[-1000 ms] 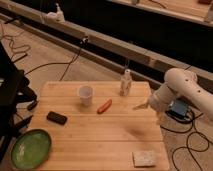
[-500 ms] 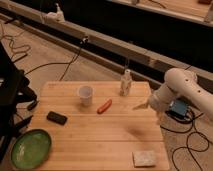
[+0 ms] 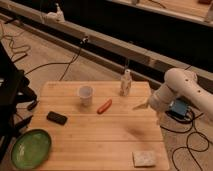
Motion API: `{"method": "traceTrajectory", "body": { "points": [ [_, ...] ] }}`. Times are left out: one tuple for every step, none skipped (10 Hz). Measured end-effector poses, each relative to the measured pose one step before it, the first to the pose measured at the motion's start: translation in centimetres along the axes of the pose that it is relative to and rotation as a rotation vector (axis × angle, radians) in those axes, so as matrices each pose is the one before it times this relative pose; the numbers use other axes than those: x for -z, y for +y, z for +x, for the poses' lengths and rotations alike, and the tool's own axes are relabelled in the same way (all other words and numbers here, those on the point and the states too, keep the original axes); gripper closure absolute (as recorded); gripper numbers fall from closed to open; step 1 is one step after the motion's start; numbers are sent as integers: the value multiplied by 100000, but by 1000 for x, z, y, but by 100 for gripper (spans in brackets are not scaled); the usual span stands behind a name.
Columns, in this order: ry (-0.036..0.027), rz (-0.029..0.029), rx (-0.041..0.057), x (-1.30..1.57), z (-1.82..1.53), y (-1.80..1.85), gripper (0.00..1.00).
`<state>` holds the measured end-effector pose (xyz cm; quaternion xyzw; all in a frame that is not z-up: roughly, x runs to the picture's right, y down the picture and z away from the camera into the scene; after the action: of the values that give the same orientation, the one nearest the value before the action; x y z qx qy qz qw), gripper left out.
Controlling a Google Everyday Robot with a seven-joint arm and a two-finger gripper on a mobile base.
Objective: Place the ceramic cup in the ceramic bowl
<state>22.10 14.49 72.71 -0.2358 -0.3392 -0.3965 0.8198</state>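
Green ceramic bowl (image 3: 31,148) sits at the front-left corner of the wooden table (image 3: 105,140), nothing in it. Black flat object (image 3: 56,118) lies just up and right of the bowl. Ceramic cup (image 3: 86,95) stands upright near the back-left centre of the table, rim up, well apart from the bowl and touching nothing. Red-orange elongated item (image 3: 104,106) lies tilted just right of the cup. Slim white bottle (image 3: 126,83) stands upright near the back edge. End effector (image 3: 141,105) hovers over the right part of the table, pointing mostly down, well apart from the cup. How far open it is: most of the way. It has no hold of the cup. Beige square pad (image 3: 144,158) lies at the front-right corner. White arm (image 3: 175,92) comes in from off the right edge of the table, with a blue box (image 3: 178,108) on the floor behind it.

Change: none visible. Cup, bowl and arm sit just as in the two earlier frames. Judgement: the task is at its start, the approach is not under way, and the grasp, carry and drop into the bowl are all still to do. The reach has to pass the red-orange item to get to the cup.
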Motion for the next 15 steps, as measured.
{"method": "traceTrajectory", "body": {
  "points": [
    [4,-2,-1,1,0,0,20],
    [-5,-2,1,-2,-1,0,20],
    [5,6,1,4,0,-2,20],
    [42,116,-46,43,34,-34,20],
    [-49,-16,-42,89,45,-55,20],
    [-252,-696,1132,48,55,-714,20],
    [-2250,82,2598,-242,-508,-1751,20],
    [-1775,-74,3123,-594,-579,-1787,20],
    [-1862,-407,3286,-867,-662,-2020,20],
    [-1155,-805,3655,-1262,-573,-2679,20],
    [171,-189,2364,-815,-140,-1949,20],
    [1776,76,2733,-821,53,-2492,20],
    [3521,956,2381,-441,313,-2493,20],
    [4220,1627,2431,-312,354,-2749,20],
    [3715,1756,1877,-190,300,-2430,20]
  ]
}}
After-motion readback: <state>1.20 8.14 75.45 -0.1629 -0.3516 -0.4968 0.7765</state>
